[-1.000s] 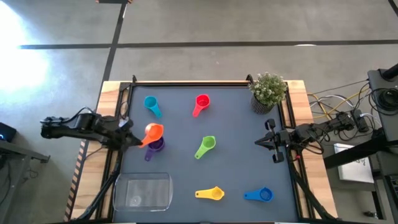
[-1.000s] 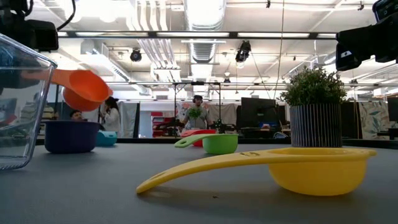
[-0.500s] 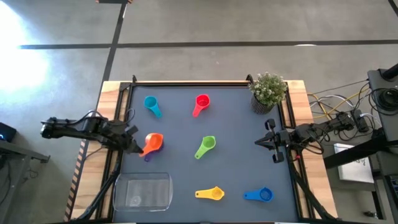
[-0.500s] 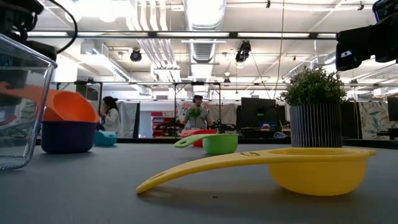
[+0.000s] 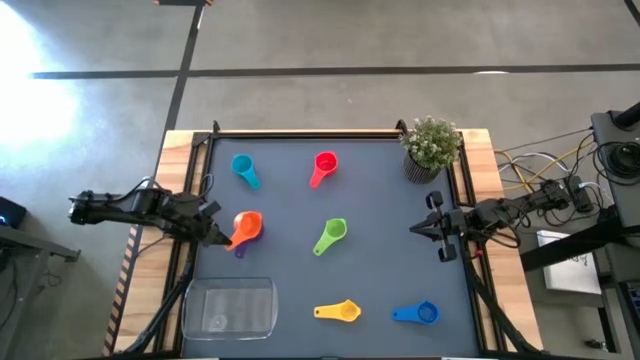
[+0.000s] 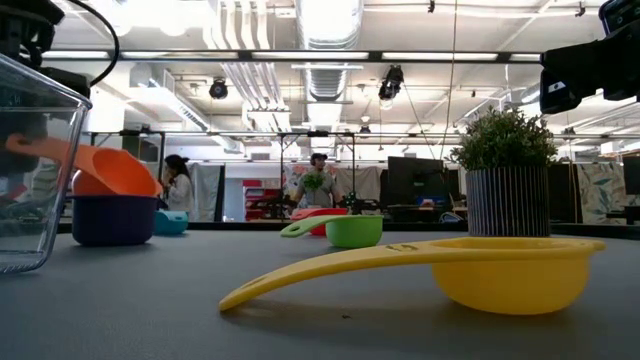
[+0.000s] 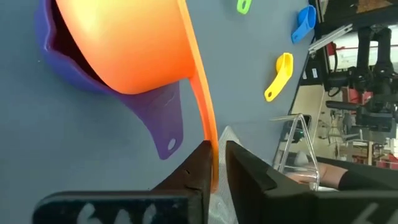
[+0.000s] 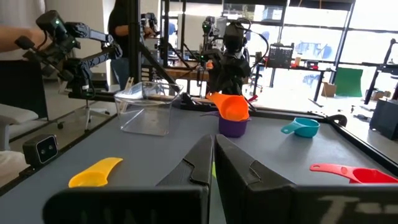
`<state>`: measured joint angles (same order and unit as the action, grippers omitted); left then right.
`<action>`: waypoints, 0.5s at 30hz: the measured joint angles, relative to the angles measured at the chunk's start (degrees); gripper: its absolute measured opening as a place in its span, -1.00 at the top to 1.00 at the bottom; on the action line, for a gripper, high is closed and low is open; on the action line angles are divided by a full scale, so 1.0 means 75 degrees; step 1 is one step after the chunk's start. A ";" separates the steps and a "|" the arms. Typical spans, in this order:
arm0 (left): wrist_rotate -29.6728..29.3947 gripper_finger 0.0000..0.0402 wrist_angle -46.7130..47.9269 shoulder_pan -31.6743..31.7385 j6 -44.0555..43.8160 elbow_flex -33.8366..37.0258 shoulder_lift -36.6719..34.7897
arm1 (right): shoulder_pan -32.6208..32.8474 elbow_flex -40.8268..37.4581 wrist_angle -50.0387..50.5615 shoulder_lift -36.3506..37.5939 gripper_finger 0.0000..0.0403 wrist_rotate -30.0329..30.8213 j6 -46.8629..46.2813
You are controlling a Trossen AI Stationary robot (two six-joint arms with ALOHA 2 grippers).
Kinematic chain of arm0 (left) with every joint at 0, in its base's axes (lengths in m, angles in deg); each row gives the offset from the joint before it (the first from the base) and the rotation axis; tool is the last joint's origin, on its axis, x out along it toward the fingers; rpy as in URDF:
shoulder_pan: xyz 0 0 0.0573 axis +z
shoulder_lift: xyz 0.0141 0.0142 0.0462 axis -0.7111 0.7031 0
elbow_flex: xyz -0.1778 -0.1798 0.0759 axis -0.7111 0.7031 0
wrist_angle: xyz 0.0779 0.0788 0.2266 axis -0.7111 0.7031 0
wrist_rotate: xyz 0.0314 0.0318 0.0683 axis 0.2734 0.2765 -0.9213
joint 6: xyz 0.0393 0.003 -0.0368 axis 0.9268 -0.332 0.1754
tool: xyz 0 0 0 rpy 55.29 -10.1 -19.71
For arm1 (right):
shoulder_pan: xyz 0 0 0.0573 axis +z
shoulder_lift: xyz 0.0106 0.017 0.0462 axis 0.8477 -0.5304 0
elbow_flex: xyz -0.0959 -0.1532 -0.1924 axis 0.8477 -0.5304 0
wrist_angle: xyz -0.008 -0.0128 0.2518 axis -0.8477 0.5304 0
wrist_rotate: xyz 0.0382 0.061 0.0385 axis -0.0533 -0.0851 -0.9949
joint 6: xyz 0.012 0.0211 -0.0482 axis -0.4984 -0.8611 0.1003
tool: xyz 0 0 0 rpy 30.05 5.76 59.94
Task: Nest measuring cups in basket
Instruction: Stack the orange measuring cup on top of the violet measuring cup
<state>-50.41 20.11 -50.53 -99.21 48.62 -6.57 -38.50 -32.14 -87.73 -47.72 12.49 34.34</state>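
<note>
Orange measuring cup (image 5: 247,226) sits tilted in the purple measuring cup (image 7: 74,68) near the desk's left edge, its handle clamped by the left end effector (image 5: 214,233). Next likely comes release. The right end effector (image 5: 424,227), fingers together, waits by the right edge.

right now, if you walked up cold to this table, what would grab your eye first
Probably the orange measuring cup sitting tilted in the purple measuring cup near the table's left edge, its handle pinched by the left gripper. Next, the big yellow measuring cup lying right in front of the low camera, and the clear basket with no cups in it at the front left corner. The right gripper waits at the right edge.
</note>
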 joint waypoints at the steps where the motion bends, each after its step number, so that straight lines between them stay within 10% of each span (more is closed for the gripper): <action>1: -0.0003 0.79 0.0000 0.0000 0.0003 0.0000 -0.0004 | 0.0000 0.0000 0.0000 0.0000 0.96 0.0000 0.0000; 15: -0.0229 0.35 0.0335 0.0000 0.0414 -0.0871 -0.0006 | 0.0000 0.0000 0.0000 0.0000 0.96 0.0000 0.0000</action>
<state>-52.13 22.63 -50.53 -96.10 42.09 -6.61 -38.50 -32.14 -87.73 -47.72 12.49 34.34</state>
